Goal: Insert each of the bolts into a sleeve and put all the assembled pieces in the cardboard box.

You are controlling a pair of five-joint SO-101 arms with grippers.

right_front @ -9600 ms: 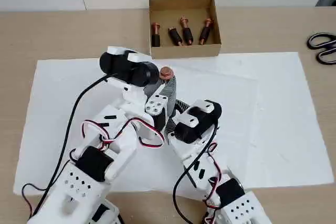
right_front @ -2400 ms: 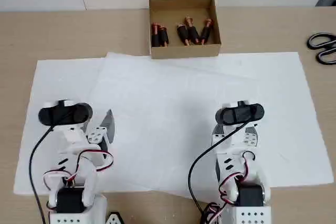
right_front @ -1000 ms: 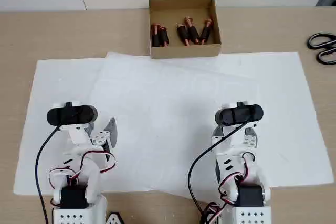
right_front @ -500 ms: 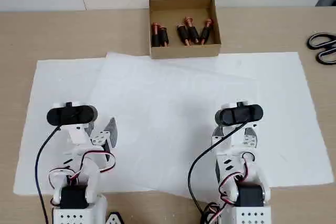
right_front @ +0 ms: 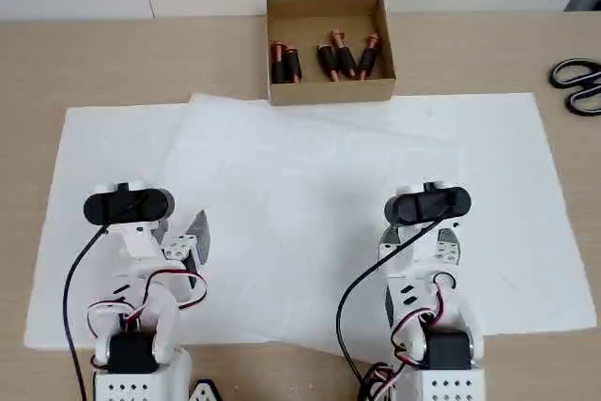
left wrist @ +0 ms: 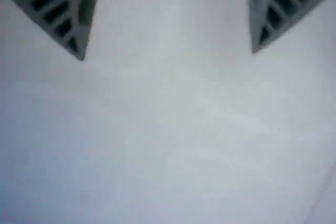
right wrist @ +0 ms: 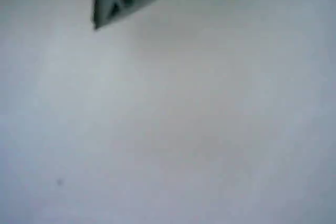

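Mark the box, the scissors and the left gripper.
box [right_front: 329, 92], high view, on its front wall.
scissors [right_front: 577, 88], high view, where the two handle loops meet.
left gripper [left wrist: 167, 53], left wrist view, midway between its fingertips.

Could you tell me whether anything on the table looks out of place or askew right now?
Only minor things: the upper white paper sheet lies skewed across the lower sheet. The assembled pieces lie loosely angled inside the cardboard box. Nothing looks spilled or damaged.
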